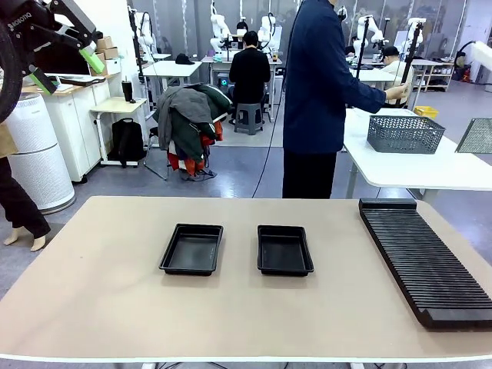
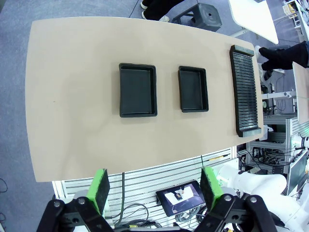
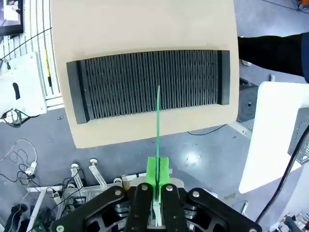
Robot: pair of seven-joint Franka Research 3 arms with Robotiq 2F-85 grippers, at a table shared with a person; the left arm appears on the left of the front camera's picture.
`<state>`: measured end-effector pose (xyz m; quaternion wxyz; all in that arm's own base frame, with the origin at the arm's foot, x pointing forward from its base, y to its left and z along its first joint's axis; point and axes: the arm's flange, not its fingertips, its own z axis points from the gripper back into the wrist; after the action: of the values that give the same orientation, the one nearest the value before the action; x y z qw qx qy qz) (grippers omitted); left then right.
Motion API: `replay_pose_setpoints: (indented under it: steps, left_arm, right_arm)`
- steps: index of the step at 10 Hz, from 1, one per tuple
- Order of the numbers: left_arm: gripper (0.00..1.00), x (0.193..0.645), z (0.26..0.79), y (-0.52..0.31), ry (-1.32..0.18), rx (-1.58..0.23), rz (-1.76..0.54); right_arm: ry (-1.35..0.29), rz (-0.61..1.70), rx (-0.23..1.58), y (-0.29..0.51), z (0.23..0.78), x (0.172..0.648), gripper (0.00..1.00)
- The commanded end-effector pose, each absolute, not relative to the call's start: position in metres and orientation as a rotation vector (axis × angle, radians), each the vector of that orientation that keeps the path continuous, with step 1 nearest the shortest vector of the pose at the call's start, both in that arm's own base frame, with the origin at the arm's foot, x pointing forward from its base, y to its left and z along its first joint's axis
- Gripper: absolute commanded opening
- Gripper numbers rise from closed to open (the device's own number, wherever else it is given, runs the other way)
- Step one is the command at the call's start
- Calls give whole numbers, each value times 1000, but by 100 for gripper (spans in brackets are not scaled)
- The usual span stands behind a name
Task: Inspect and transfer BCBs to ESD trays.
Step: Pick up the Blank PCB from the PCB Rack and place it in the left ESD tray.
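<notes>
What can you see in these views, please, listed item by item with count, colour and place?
table: one, beige, foreground
trays: two, black, empty, side by side mid-table
rack: one, black, ribbed, on the table's right side
board: one, green, thin, seen edge-on, gripped above the rack
basket: one, grey mesh, on a white table behind
person: one, in dark blue, standing at the far side
left hand: one, black with green pads, open, raised high at the left
right hand: one, black with green pads, shut on the board
</notes>
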<state>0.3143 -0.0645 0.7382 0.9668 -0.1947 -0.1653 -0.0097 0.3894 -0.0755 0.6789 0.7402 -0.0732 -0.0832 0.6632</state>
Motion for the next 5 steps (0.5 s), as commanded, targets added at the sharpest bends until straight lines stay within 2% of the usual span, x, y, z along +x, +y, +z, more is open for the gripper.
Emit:
replay_pose_setpoints:
  steps: [1,5]
  left_arm:
    - [100,314,737,-65,-331,-403,-26]
    - [100,314,737,-65,-331,-403,-26]
  right_arm:
    - [-167,1419,-160,-77,682,391,3]
    - [-188,1449,-162,-78,683,389,3]
